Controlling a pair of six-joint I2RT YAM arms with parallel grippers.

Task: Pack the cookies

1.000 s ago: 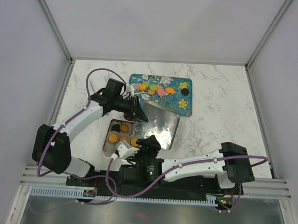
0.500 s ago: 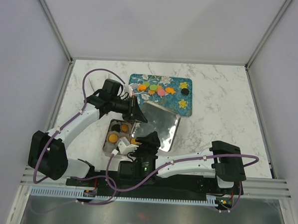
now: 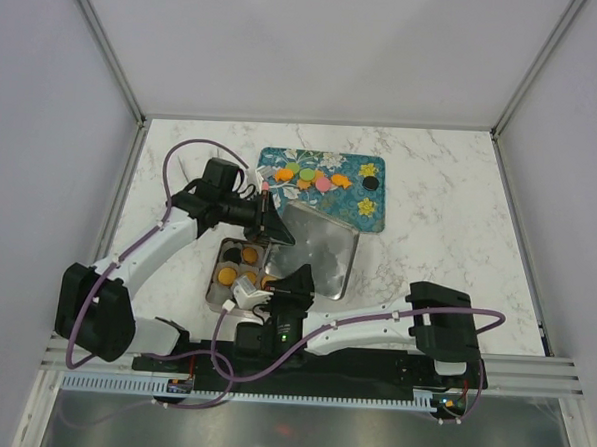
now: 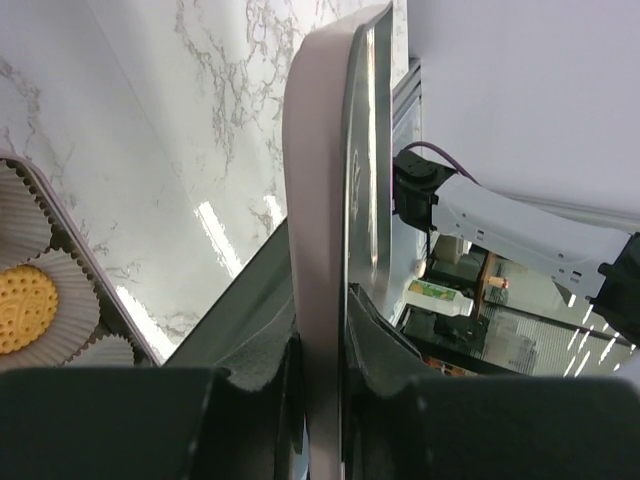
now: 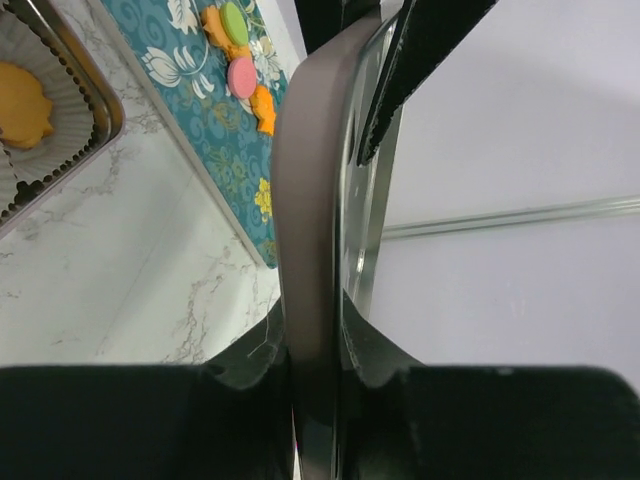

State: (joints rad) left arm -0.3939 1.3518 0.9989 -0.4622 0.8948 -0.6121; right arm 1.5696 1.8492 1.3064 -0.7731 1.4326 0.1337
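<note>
A shiny metal lid (image 3: 322, 250) is held tilted above the table, just right of the open tin (image 3: 213, 291). My left gripper (image 3: 268, 230) is shut on its far left rim; in the left wrist view both pads of the left gripper (image 4: 318, 370) press the lid (image 4: 320, 200). My right gripper (image 3: 280, 281) is shut on the near left rim, its pads tight on both faces of the lid (image 5: 310, 180). Orange cookies (image 3: 226, 274) sit in paper cups in the tin. More cookies (image 3: 306, 174), orange, green and pink, lie on the teal tray (image 3: 369, 212).
A single black cookie (image 3: 370, 183) lies at the tray's right end. The tin's rim (image 4: 60, 230) and a cupped cookie (image 4: 22, 308) lie just left of the lid. White walls close in the marble table on three sides.
My right gripper has closed on the lid's near rim and its arm has shifted left. The lid has tipped a little; the left gripper keeps its hold.
</note>
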